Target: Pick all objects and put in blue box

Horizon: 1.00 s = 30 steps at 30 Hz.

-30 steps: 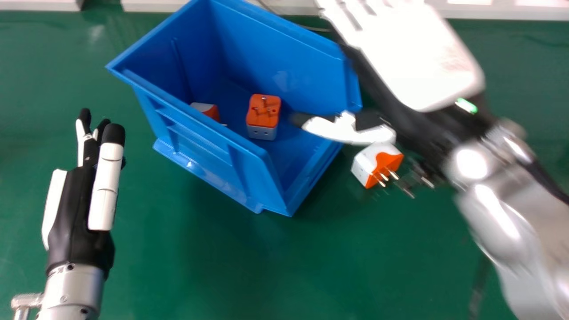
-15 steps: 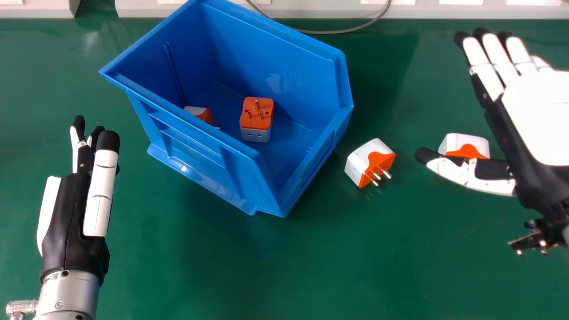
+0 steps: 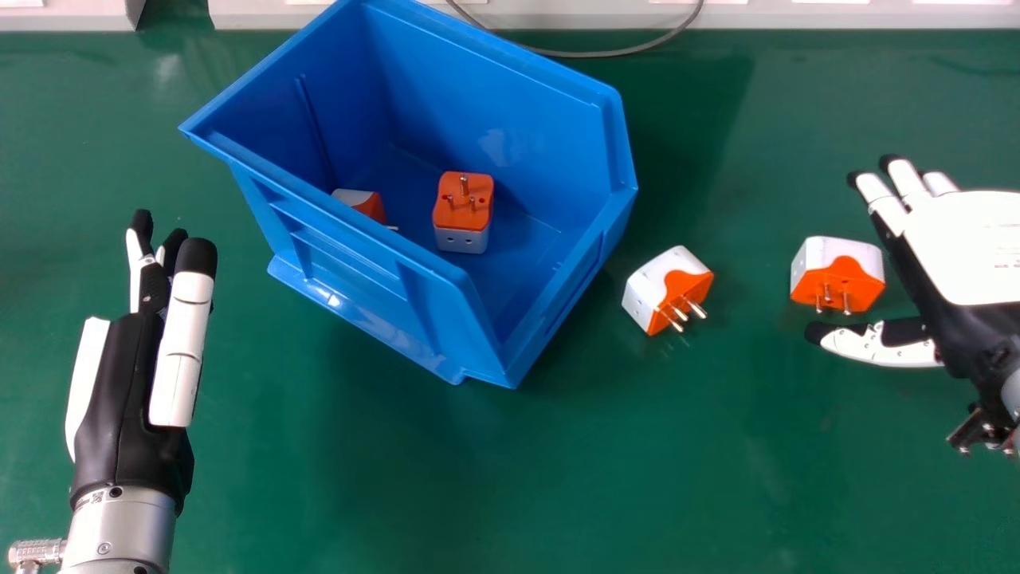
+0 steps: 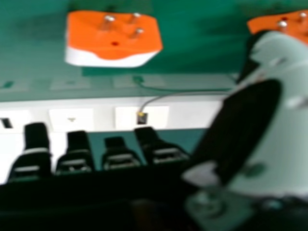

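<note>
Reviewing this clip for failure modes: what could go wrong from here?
The right hand has its thumb near the pins of the rightmost adapter, so closing might catch them or nudge it away. The other loose adapter sits between that one and the blue box; a low carry could knock it.

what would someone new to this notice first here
The big blue box would probably catch the eye first, set at an angle near the far edge of the green table, with two orange and white plug adapters inside. Next come two more such adapters on the table to the box's right, prongs showing. The robot's open right hand is beside the farther one, thumb on its near side.
</note>
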### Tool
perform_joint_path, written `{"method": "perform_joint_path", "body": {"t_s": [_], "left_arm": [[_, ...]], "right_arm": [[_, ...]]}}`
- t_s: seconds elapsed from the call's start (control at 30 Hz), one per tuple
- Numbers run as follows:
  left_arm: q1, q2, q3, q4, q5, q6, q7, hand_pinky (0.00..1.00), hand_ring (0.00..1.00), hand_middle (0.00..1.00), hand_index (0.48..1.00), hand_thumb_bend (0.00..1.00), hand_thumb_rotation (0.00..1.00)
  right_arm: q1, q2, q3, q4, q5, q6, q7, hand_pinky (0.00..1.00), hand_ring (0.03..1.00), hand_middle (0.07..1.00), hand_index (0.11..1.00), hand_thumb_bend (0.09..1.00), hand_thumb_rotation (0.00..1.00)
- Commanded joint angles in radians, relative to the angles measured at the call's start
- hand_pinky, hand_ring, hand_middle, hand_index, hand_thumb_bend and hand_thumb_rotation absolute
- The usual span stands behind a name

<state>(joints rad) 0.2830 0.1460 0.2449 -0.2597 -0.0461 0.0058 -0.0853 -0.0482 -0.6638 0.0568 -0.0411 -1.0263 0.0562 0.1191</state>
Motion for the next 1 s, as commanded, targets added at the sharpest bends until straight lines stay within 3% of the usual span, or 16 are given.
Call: {"method": "perform_joint_path", "body": {"t_s": [0.0, 0.17, 0.57, 0.73, 0.83, 0.97], "left_arm": [[0.001, 0.012, 0.005, -0.029, 0.001, -0.012, 0.001, 0.95, 0.99, 1.0, 0.989, 0.73, 1.0], [0.004, 0.009, 0.004, -0.037, -0.003, -0.005, 0.0, 0.95, 0.99, 1.0, 0.987, 0.73, 0.99], [0.014, 0.011, 0.011, -0.053, -0.007, 0.002, -0.002, 0.94, 0.99, 1.0, 0.987, 0.73, 0.99], [0.015, 0.016, 0.019, -0.043, -0.012, -0.005, -0.008, 0.94, 0.99, 1.0, 0.987, 0.73, 0.99], [0.023, 0.015, 0.021, -0.059, -0.013, 0.001, -0.01, 0.94, 0.99, 1.0, 0.987, 0.73, 0.99], [0.027, 0.017, 0.027, -0.057, -0.015, -0.004, -0.014, 0.94, 0.99, 1.0, 0.987, 0.73, 0.99]], "right_arm": [[-0.079, -0.032, 0.029, 0.081, -0.008, -0.024, -0.031, 0.82, 0.92, 0.97, 0.917, 0.445, 0.55], [-0.173, -0.066, 0.104, 0.202, -0.021, -0.058, -0.024, 0.77, 0.896, 0.94, 0.88, 0.463, 0.49], [-0.366, -0.138, 0.243, 0.412, -0.011, -0.16, 0.03, 0.8, 0.898, 0.928, 0.884, 0.444, 0.57], [-0.409, -0.146, 0.273, 0.443, -0.005, -0.168, 0.059, 0.81, 0.905, 0.932, 0.889, 0.443, 0.57], [-0.434, -0.142, 0.279, 0.467, 0.008, -0.17, 0.069, 0.82, 0.907, 0.933, 0.891, 0.433, 0.57], [-0.453, -0.136, 0.284, 0.499, 0.02, -0.177, 0.059, 0.82, 0.908, 0.933, 0.891, 0.422, 0.56]]}}
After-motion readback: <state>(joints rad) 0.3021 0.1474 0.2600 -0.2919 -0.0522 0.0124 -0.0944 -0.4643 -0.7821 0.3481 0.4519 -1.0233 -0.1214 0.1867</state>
